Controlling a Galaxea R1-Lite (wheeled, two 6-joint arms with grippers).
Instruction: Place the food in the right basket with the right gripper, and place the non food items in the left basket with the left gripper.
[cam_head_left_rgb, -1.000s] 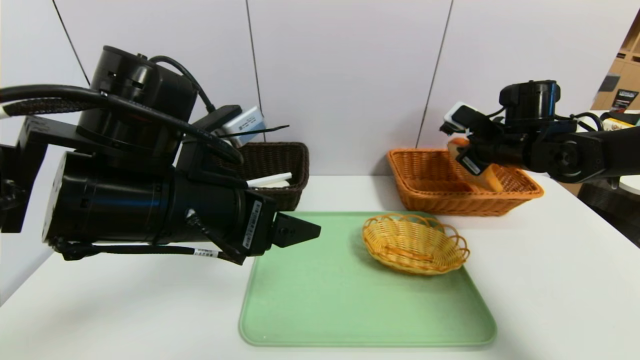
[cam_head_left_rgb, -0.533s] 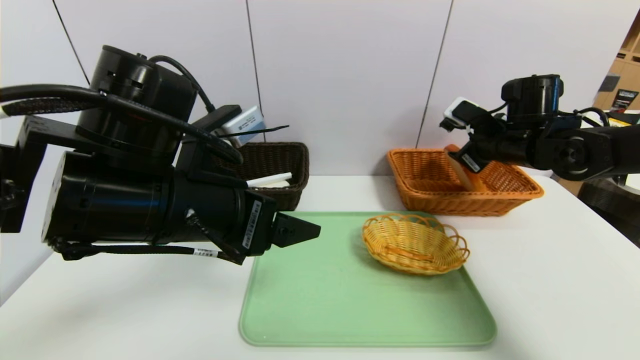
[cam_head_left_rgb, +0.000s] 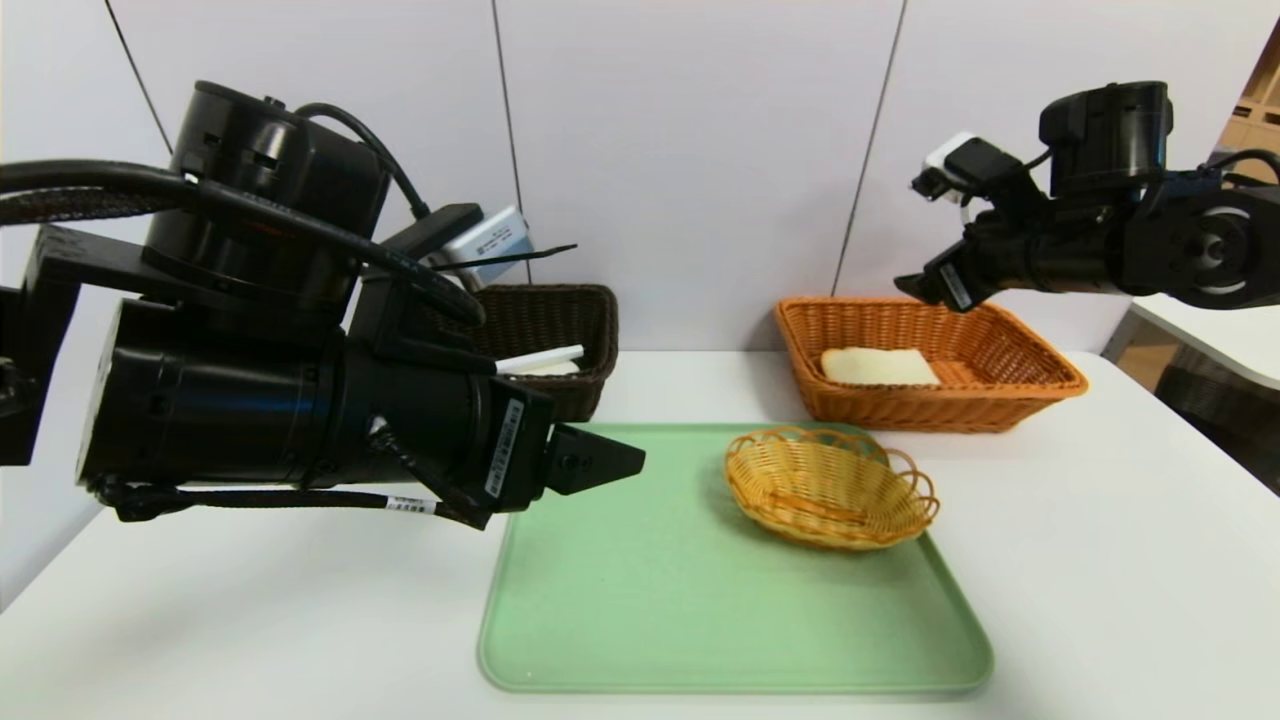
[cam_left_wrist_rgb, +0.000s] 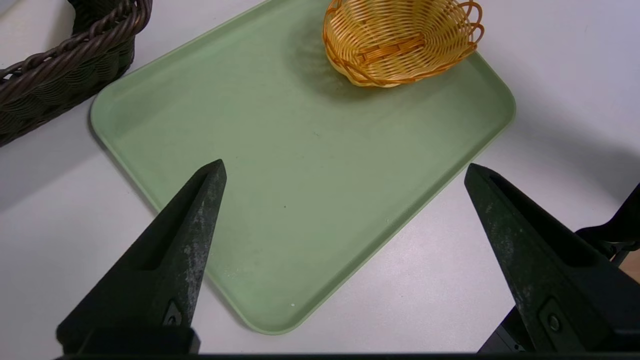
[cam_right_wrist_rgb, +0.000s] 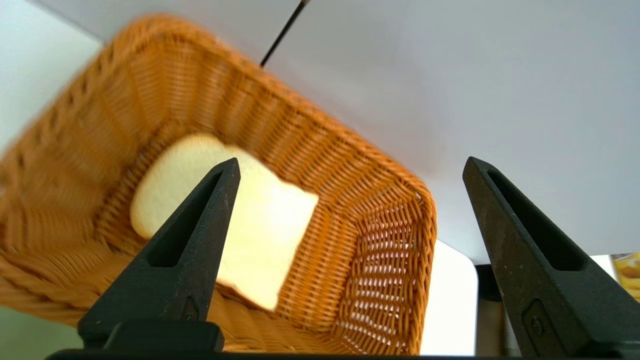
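Right gripper: it is hanging in the air above the back rim of the orange basket, with its two fingers spread wide and nothing between them; it is not touching the rim.
Bread slice: it is lying flat on the floor of the orange basket, toward the basket's left end; the right part of the basket floor is showing bare weave.
Left gripper: it is hovering above the near left part of the green tray, fingers spread wide and holding nothing.
Green tray: it is lying in the middle of the white table; most of its surface is bare, and its near edge is staying well back from the table's front edge.
Small wicker bowl: it is standing on the tray at the back right corner, tilted a little, near the orange basket but apart from it.
Dark basket: it is sitting at the table's back left, behind the left arm, with a white stick-like thing leaning over its rim.
Room on table: the right side of the table, beside the tray, is showing only white surface.
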